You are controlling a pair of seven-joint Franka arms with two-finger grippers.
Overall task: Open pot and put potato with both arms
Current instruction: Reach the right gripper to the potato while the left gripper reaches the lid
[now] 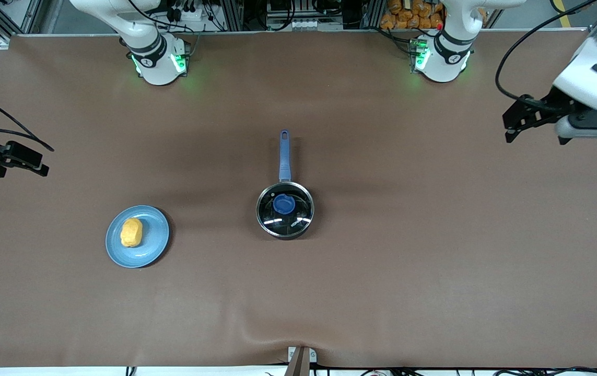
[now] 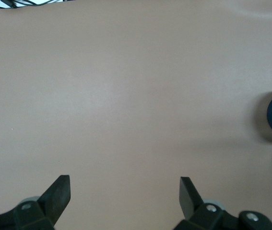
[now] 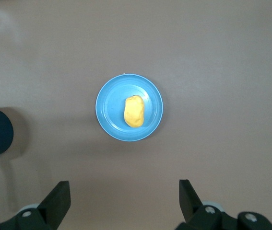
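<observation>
A: How far along is it?

B: Nothing is done. The pot [image 1: 284, 210] sits mid-frame with its lid [image 1: 284, 204] on; the potato [image 1: 131, 232] lies on the blue plate [image 1: 153, 244] at lower left.

A: And the 2 grippers?

B: Left gripper [image 1: 510, 125], upper right, and right gripper [image 3: 124, 197], high above the plate, both hang spread wide, grasping nothing. Lifting the lid and moving the potato remain.

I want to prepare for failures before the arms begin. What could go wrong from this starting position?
1. The glass lid's small blue knob gives the open left gripper, now over the table's left-arm end, little to grasp; it might slip.
2. The lumpy yellow-orange potato lies loose on the light-blue round plate; the open right gripper could push it off.
</observation>
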